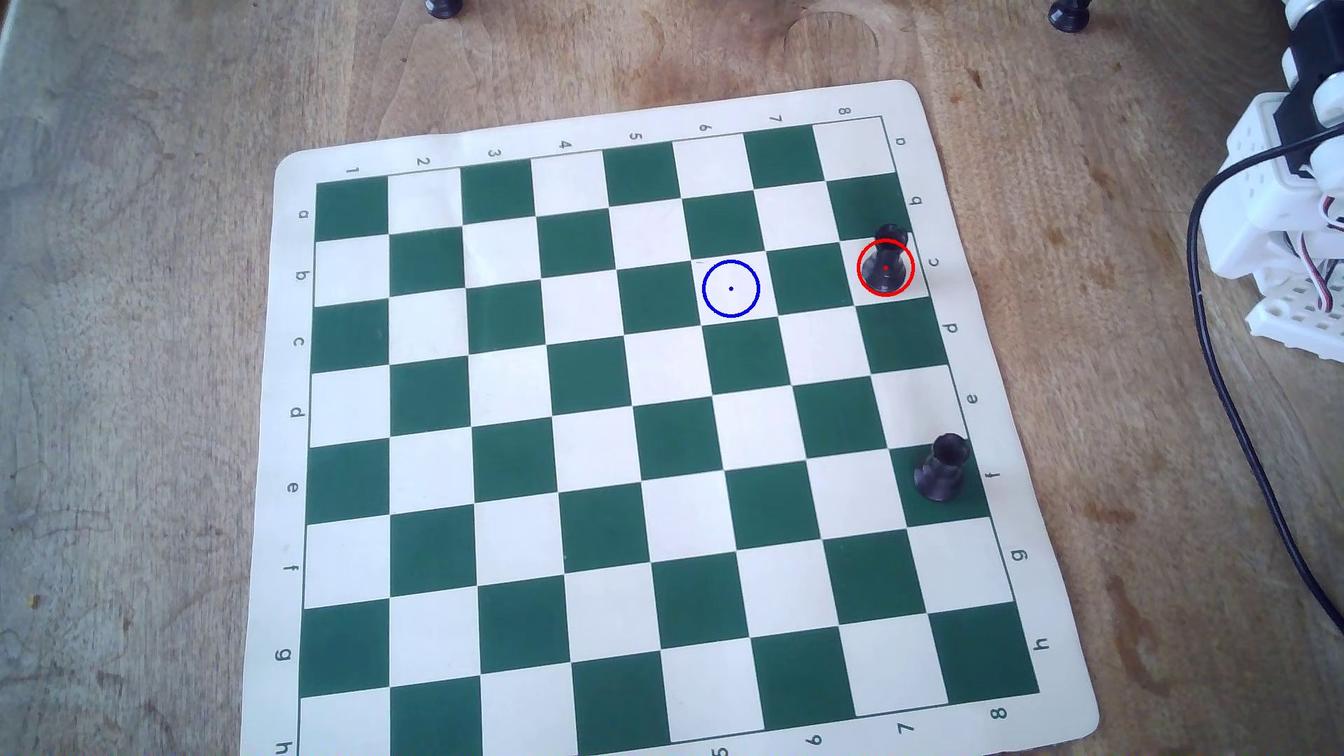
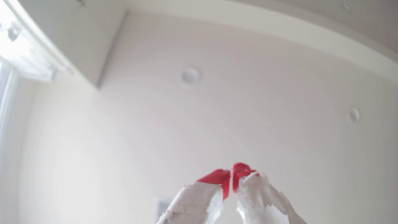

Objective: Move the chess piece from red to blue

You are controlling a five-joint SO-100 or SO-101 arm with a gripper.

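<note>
Chess piece (image 1: 885,265) upright inside red (image 1: 860,256), untouched; blue (image 1: 705,280) vacant two squares left, overhead. Fingers (image 2: 231,172) pressed together, empty, aimed ceilingward. Best to spread wide, descend vertically, pinch narrow waist.

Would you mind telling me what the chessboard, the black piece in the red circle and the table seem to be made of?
The chessboard looks like a thin roll-up vinyl or similar mat: rounded corners, slightly wavy edges, matte print. The chess piece looks like moulded black plastic with a dull sheen, though the picture leaves that open. The table looks like worn, stained wood or plywood, with visible grain.
</note>
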